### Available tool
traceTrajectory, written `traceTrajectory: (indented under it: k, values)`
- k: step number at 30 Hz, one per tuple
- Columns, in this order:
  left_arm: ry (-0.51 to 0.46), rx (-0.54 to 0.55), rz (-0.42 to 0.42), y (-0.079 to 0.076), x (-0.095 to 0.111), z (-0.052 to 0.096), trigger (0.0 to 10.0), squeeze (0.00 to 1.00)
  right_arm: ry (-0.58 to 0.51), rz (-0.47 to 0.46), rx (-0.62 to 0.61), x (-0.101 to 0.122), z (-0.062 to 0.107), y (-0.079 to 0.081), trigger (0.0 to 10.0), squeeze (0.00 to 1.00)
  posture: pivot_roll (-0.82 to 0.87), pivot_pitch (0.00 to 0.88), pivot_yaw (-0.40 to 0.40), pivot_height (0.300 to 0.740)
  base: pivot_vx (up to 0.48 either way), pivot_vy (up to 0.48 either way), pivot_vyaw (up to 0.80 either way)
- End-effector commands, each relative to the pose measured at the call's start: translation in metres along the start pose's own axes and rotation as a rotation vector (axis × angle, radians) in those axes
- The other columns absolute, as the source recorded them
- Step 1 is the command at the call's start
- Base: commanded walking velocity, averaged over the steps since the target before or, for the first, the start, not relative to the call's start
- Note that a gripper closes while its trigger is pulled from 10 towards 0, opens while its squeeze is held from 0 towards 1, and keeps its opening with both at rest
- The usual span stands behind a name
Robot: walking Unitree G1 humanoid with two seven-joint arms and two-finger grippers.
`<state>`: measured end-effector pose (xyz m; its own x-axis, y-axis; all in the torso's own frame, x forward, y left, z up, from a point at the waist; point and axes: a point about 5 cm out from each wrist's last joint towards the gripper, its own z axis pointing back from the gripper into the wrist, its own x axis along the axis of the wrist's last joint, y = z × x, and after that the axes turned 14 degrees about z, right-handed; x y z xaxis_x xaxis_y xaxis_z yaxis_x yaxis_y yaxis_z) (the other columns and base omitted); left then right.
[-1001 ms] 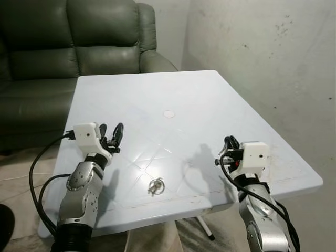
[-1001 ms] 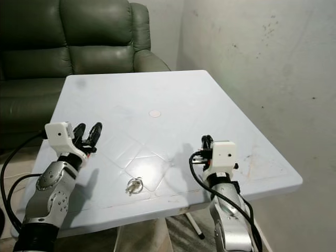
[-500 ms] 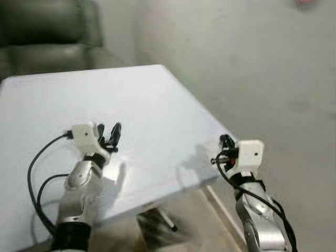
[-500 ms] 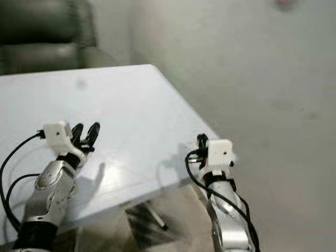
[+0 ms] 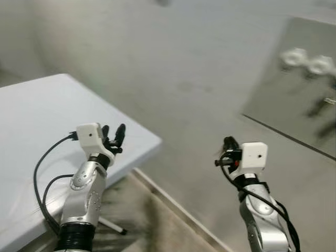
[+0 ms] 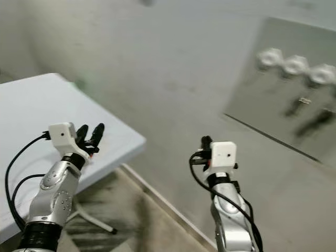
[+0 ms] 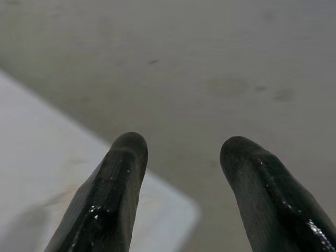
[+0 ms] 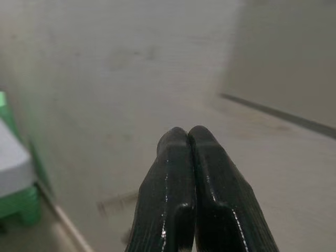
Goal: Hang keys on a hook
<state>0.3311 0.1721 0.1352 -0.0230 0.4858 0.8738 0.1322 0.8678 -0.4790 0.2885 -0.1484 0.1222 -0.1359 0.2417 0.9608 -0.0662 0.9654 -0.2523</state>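
Three white round hooks (image 6: 295,64) sit in a blurred row on a grey panel (image 5: 294,100) against the wall, at the upper right. My left gripper (image 5: 113,135) is raised over the corner of the white table (image 5: 47,110), open, with nothing between its fingers (image 7: 123,173). My right gripper (image 6: 206,142) is held up in front of the bare wall, well below and left of the hooks. It is shut, its fingers (image 8: 187,157) pressed together with a key held between them.
The grey concrete wall (image 5: 199,63) runs across the view, meeting the floor (image 5: 157,220) along a pale line. The table's legs (image 6: 100,226) stand below its corner. Something green (image 8: 18,205) lies low under the table's edge in the right wrist view.
The whole view has swung to the right, so the camera turned. The table has slid to the left edge and the panel with hooks has come in. Both grippers keep their poses.
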Motion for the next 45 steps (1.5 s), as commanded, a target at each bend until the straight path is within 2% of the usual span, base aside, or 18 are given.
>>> traceTrajectory:
  k: [1,8,18,24,37,45]
  values:
    - [-0.002,-0.004,0.009,-0.0031,0.0014,-0.0015,10.0,0.0,-0.031,0.006,-0.002,0.0081,-0.0031,-0.0043,10.0,0.0,0.03,0.0,-0.056,0.74,0.0,0.0,-0.77]
    - [0.005,0.002,0.027,-0.0028,0.0005,-0.0013,10.0,0.0,-0.033,0.007,0.002,0.0087,-0.0023,-0.004,10.0,0.0,0.02,0.0,-0.058,0.74,0.0,0.085,-0.77]
    - [0.011,0.026,0.046,-0.0011,-0.0015,0.0,10.0,0.0,-0.029,0.008,0.01,0.0089,-0.0007,-0.0035,10.0,0.0,0.02,0.0,-0.063,0.74,0.0,0.453,-0.77]
    - [0.031,0.05,0.066,-0.0003,-0.0045,0.0004,10.0,0.0,-0.028,0.009,0.013,0.0095,-0.0008,-0.0037,10.0,0.0,0.02,0.0,-0.065,0.74,0.0,0.0,-0.77]
    - [0.046,0.095,0.05,0.0017,-0.0058,0.0006,10.0,0.0,-0.025,0.007,0.012,0.0114,-0.0023,-0.0037,10.0,0.0,0.03,0.0,-0.065,0.74,0.0,0.0,-0.77]
    - [0.048,0.096,0.045,-0.0014,-0.0067,0.0002,10.0,0.0,-0.033,-0.003,-0.006,0.0126,-0.0027,-0.0053,10.0,0.0,0.02,0.0,-0.056,0.74,0.0,0.0,-0.19]
